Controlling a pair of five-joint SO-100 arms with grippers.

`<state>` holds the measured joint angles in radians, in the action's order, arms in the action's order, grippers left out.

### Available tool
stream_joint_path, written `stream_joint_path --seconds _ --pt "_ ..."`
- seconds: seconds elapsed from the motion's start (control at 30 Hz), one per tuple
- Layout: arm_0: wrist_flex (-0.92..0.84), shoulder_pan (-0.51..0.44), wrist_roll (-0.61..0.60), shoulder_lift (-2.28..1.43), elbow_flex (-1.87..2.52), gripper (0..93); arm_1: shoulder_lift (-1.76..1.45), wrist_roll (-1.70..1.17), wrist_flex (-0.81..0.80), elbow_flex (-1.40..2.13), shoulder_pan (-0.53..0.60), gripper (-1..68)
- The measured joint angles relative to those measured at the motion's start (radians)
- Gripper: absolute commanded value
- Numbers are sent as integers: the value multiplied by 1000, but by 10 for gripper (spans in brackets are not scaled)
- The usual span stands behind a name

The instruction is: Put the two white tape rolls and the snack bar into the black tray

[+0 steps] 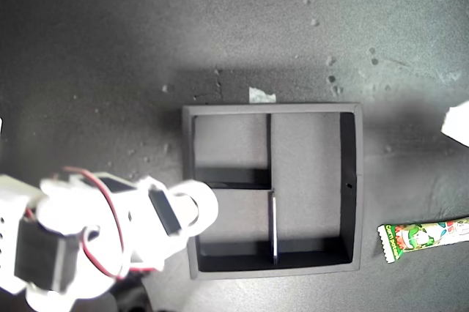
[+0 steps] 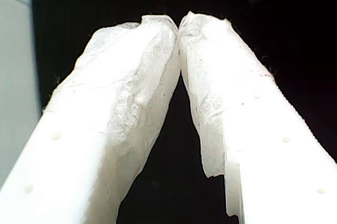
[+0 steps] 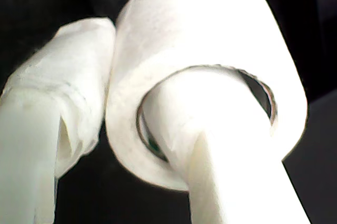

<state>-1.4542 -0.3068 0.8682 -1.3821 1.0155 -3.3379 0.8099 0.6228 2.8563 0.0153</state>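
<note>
At lower left of the exterior view, the second gripper (image 3: 131, 108) pinches a roll (image 3: 210, 50) through its hole, touching the tray's (image 1: 352, 180) left wall.

The black tray (image 1: 350, 180) sits on a dark grey, speckled surface (image 1: 110, 48). At the exterior view's right edge lies the snack bar (image 1: 421, 237), green and white with red print. My second gripper (image 3: 124, 92) is white, clamped on a white tape roll (image 3: 210, 40) whose inner core looks greenish, I think. My first gripper (image 2: 180, 27) is white too, fingertips wrapped in crinkled white.
</note>
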Motion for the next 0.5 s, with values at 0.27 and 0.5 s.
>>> stream_joint_path --seconds 0.27,0.5 --pt "-336 -86 44 572 -847 1 388 -400 51 -318 179 -5" --pt "-362 -92 109 769 -1054 1 1066 -273 213 -864 253 -3"
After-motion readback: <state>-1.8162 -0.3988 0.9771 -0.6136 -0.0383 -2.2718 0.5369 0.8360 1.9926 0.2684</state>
